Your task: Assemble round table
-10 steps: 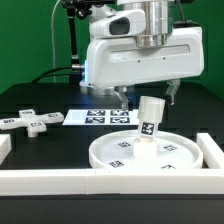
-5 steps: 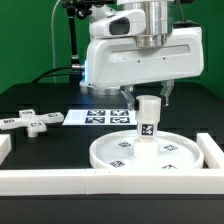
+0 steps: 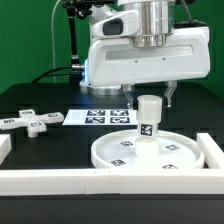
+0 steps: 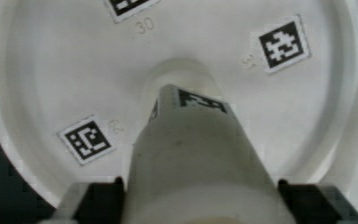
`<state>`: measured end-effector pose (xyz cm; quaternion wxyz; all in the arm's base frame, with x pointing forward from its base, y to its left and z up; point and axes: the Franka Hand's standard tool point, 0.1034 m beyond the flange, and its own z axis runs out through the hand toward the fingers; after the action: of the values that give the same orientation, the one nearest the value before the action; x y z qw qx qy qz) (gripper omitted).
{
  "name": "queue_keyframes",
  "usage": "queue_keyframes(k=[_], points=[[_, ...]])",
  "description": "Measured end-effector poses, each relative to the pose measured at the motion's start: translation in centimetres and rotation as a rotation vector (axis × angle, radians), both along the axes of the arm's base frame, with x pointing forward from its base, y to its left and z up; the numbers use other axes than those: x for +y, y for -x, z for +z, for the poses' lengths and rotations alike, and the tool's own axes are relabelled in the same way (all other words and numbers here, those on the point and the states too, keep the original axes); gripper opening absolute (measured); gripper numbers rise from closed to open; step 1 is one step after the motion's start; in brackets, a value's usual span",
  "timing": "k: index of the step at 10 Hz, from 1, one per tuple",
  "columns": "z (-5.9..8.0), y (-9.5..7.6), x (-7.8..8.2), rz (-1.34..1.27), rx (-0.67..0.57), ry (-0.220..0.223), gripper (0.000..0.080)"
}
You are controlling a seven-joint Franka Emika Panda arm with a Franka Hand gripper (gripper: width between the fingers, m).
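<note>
The round table's large white disc (image 3: 112,150) lies flat on the black table, inside the white border bars. The short cylinder leg (image 3: 149,120) stands upright on the middle of the disc, a tag on its side. My gripper (image 3: 150,98) hangs straight above and is shut on the leg's top. In the wrist view the leg (image 4: 194,140) runs down to the disc (image 4: 78,60), and a dark finger (image 4: 101,198) presses against each side of it. The cross-shaped piece (image 3: 30,121) lies far off at the exterior view's left.
The marker board (image 3: 100,117) lies flat behind the disc. A long white border bar (image 3: 90,180) runs along the front, and another (image 3: 213,150) stands at the exterior view's right. A green wall is at the back.
The fingers have closed in from both sides onto the leg's top. The leg, leaning a second ago, now stands upright on the disc.
</note>
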<state>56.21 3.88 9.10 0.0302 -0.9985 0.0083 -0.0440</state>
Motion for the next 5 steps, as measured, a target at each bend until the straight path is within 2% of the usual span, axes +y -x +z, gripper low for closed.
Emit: queue_keyframes(k=[5], points=[[-0.08,0.22,-0.50,-0.632,-0.031,-0.116,0.0409]])
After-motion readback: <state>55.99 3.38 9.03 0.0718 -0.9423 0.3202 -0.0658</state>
